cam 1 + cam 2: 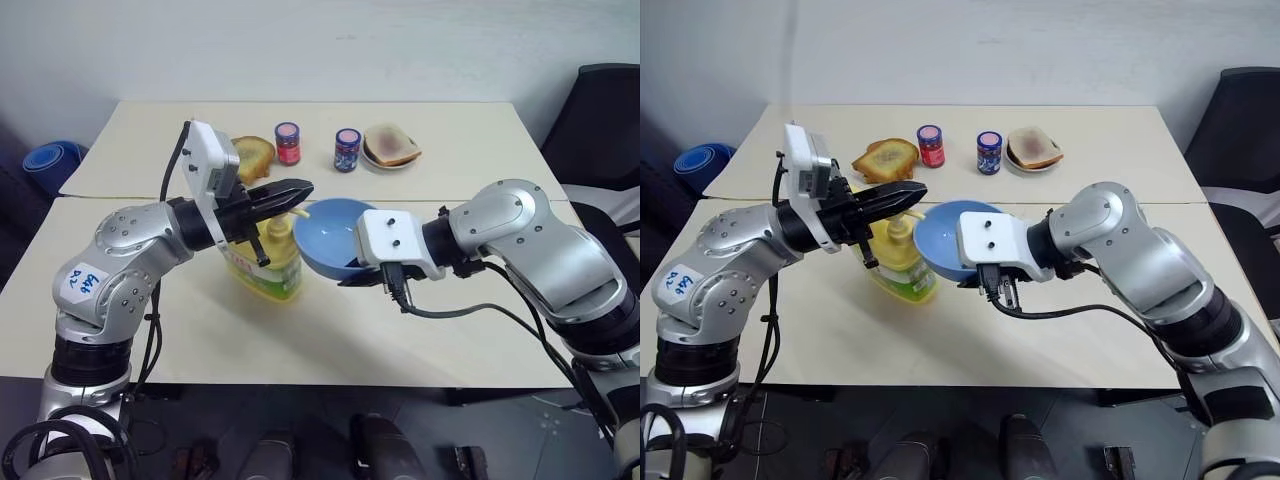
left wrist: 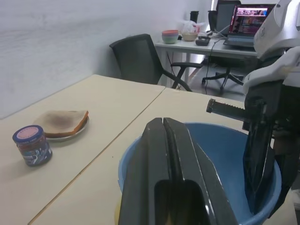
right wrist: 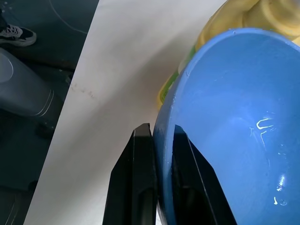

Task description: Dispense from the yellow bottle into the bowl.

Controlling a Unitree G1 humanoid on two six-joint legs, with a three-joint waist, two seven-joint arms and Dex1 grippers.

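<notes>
Above table [image 1: 450,330], right hand [image 3: 157,140] pinches bowl [image 1: 330,235] rim (beside yellow bottle [image 1: 270,262]).

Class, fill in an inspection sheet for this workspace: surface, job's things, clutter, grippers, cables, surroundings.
Surface: beige table, two tops joined.
Job's things: yellow bottle upright; bowl tilted, lifted beside it.
Clutter: red jar, blue jar, toast, toast on plate.
Grippers: left gripper shut above the bottle's pump; right gripper shut on the bowl's rim.
Cables: black cable hanging from the right wrist.
Surroundings: black chair, blue object on the floor.
</notes>
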